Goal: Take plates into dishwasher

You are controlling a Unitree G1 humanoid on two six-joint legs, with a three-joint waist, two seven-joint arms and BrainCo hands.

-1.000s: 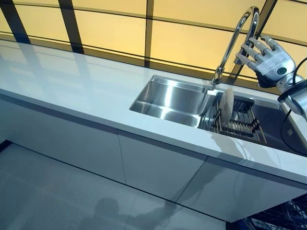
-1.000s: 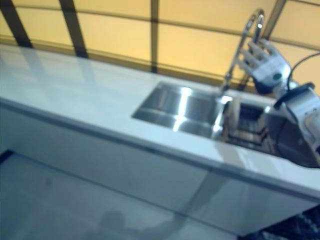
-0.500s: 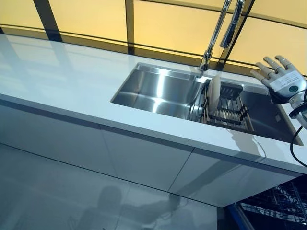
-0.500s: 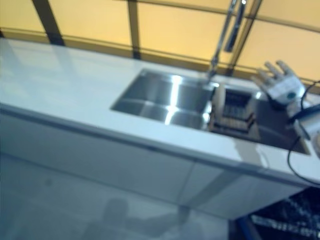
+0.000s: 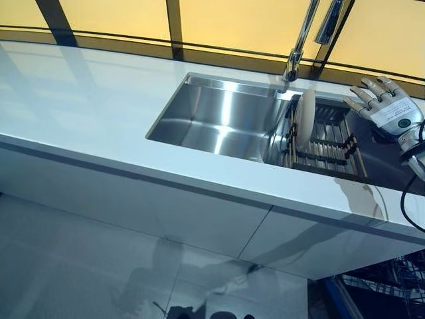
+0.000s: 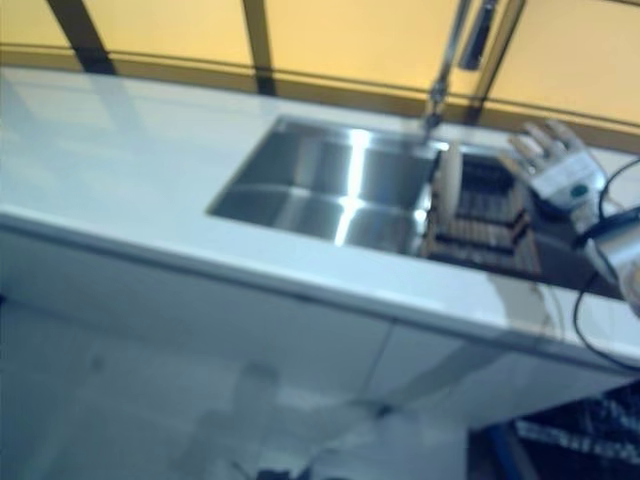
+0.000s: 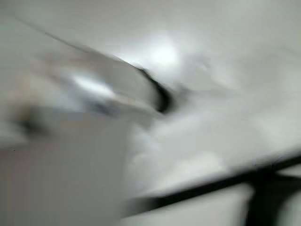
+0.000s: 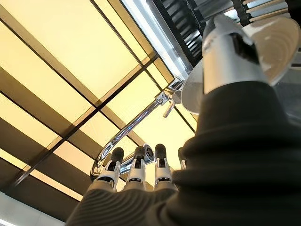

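One pale plate (image 5: 305, 118) stands on edge in a dark wire rack (image 5: 329, 143) set in the right half of the steel sink (image 5: 219, 123). My right hand (image 5: 388, 109) hovers to the right of the rack, above the sink's right end, open with straight spread fingers and holding nothing. In the right wrist view its fingers (image 8: 136, 169) point towards the tap (image 8: 136, 122), and the plate (image 8: 275, 33) shows past the thumb. The left wrist view is a grey smear, so my left hand cannot be made out.
A tall chrome tap (image 5: 299, 46) rises behind the sink, close to the plate. A long white counter (image 5: 86, 106) runs off to the left. Blue-framed wire dishwasher racks (image 5: 392, 282) show low at the right, under the counter's edge.
The camera has swung, shifting the whole scene. My right hand has come down from beside the tap's spout to the level of the rack, still open.
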